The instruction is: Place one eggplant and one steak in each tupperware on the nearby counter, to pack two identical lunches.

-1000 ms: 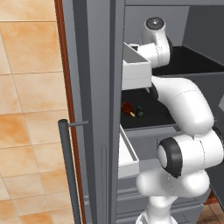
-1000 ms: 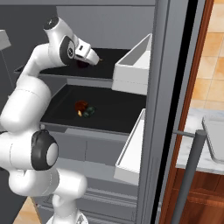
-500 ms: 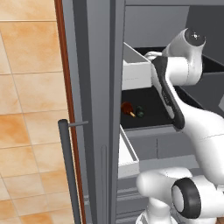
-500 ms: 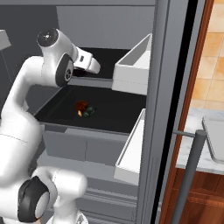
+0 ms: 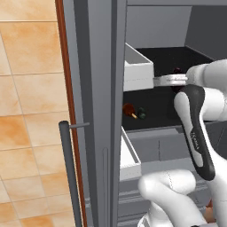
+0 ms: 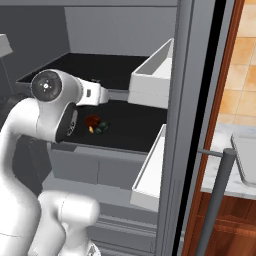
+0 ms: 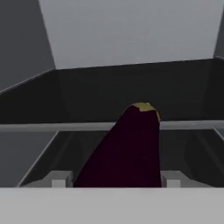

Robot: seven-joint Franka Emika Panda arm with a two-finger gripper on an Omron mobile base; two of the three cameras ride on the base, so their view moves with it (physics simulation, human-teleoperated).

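Eggplant (image 7: 127,148), purple-black: grasped between the fingers (image 7: 61,178). Steak (image 5: 129,109) and second eggplant (image 5: 141,112): side by side, lower fridge shelf (image 5: 155,106).

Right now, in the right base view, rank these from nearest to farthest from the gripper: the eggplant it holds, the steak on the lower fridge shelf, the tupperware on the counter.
1. The purple-black eggplant, held between the fingers of the gripper.
2. The steak, on the dark shelf below the hand, beside the small teal-grey eggplant.
3. The tupperware, far right on the counter, beyond the fridge door.
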